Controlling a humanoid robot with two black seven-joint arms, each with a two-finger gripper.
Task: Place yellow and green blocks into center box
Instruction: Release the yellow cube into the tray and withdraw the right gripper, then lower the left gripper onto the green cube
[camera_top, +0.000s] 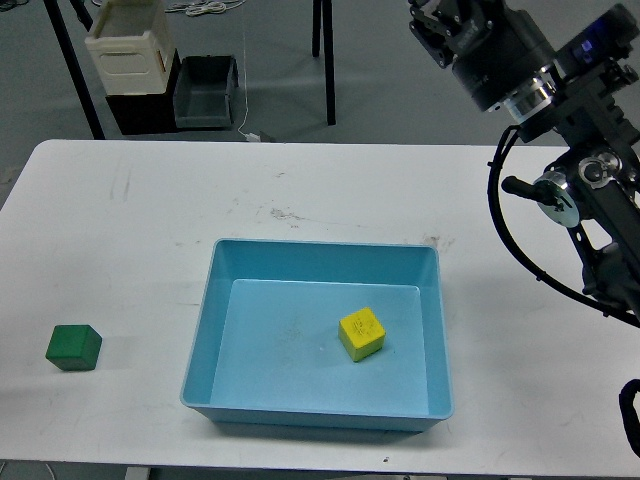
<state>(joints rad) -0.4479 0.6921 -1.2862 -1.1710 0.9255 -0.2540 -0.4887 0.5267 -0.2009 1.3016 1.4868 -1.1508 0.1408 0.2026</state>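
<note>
The yellow block (361, 333) lies inside the blue center box (200, 345), right of its middle. The green block (74, 347) sits on the white table at the left, well apart from the box. My right arm rises along the right side, and its gripper (435, 20) is at the top edge, high above the table and far from both blocks. The gripper is cut off by the frame, so its fingers cannot be told apart. It holds nothing that I can see. My left gripper is out of view.
The white table (320, 190) spans the view. Beyond its far edge, on the floor, stand a cream crate (130, 45) on a dark box and a grey bin (205, 90). Black stand legs (325, 60) rise behind the table.
</note>
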